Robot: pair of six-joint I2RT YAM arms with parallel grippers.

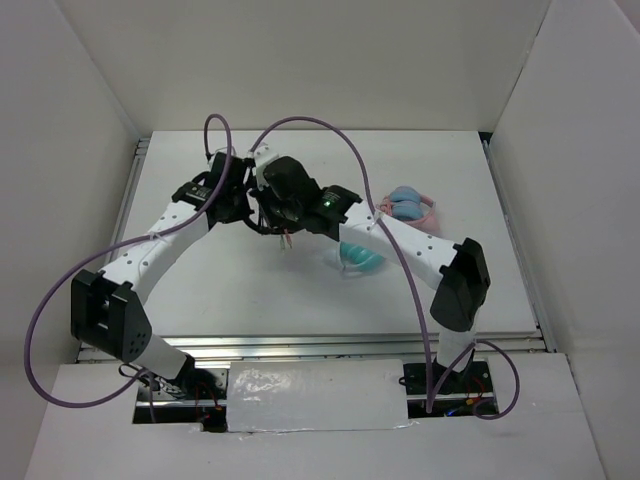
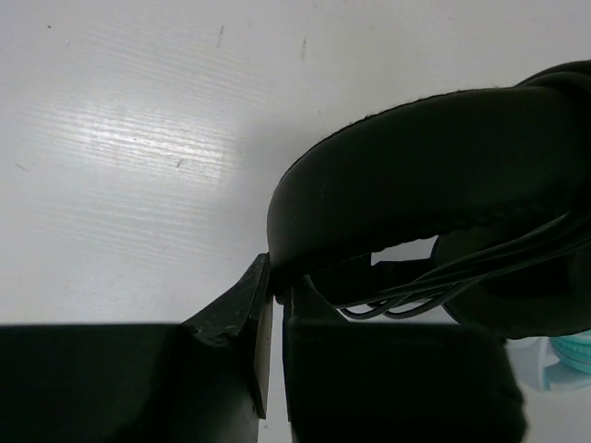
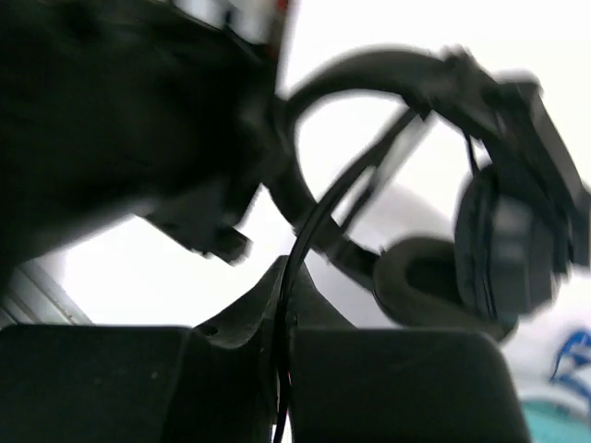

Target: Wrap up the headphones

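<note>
The black headphones (image 2: 416, 175) hang above the table between my two grippers; in the top view the wrists mostly hide them. My left gripper (image 2: 275, 281) is shut on the lower edge of the padded headband, with several turns of the thin black cable (image 2: 517, 249) running across the band beside it. My right gripper (image 3: 288, 309) is shut on the cable (image 3: 319, 217), which runs up from between the fingers toward the headband (image 3: 369, 69) and an earcup (image 3: 503, 249). In the top view the left gripper (image 1: 237, 195) and the right gripper (image 1: 277, 197) meet at the back middle.
Teal headphones (image 1: 360, 258) lie on the table just right of the grippers. Pink-and-blue headphones (image 1: 410, 207) lie farther right at the back. White walls enclose the table on the left, back and right. Purple arm cables (image 1: 330, 130) arch over the work area.
</note>
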